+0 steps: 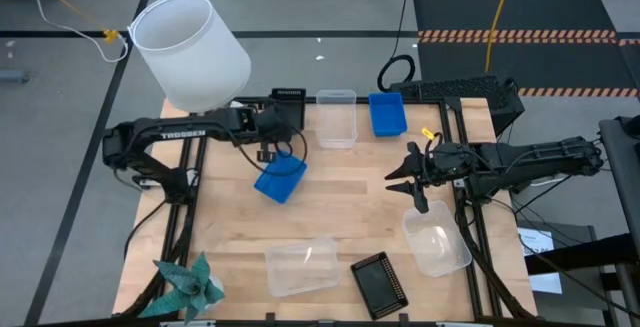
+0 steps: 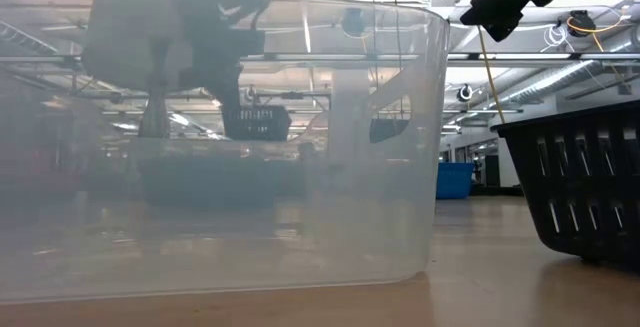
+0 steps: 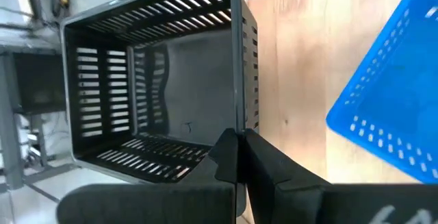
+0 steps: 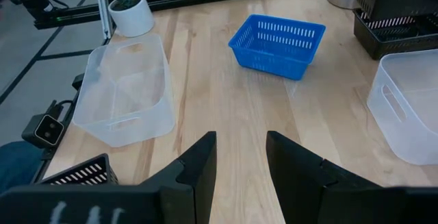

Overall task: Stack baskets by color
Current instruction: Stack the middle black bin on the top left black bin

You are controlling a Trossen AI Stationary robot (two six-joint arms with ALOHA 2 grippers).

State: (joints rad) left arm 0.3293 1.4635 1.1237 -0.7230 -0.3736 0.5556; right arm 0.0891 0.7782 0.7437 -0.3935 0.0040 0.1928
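Overhead, the wooden worktop (image 1: 340, 182) carries baskets scattered by colour: a blue basket (image 1: 280, 178) tilted near the middle, a second blue basket (image 1: 387, 113) at the far edge beside a clear basket (image 1: 336, 117), two more clear ones at the near side (image 1: 302, 267) and the right (image 1: 436, 241), and a black basket (image 1: 380, 284) at the near edge. The left gripper (image 1: 272, 127) sits at the far left, where a black basket is partly hidden under it; the right gripper (image 1: 412, 182) hovers over bare wood. A white open-topped bin and a green potted plant (image 1: 188, 282) stand aside.

From worktop level, a translucent basket wall (image 2: 220, 137) fills the view, smooth and glossy, with a slotted black basket (image 2: 580, 187) to the right.

At the left wrist, the fingers (image 3: 233, 159) are pressed together on the thin rim of the black slotted basket (image 3: 150, 80), pinching its wall; the tilted blue basket (image 3: 390, 107) lies just beside.

At the right wrist, the fingers (image 4: 198, 162) stand spread and empty above the wood.

These thin moulded plastic bins look light, fairly stiff yet springy, and probably slippery; a rim pinch on a short wall seems the best hold, and tapered sides should nest easily.
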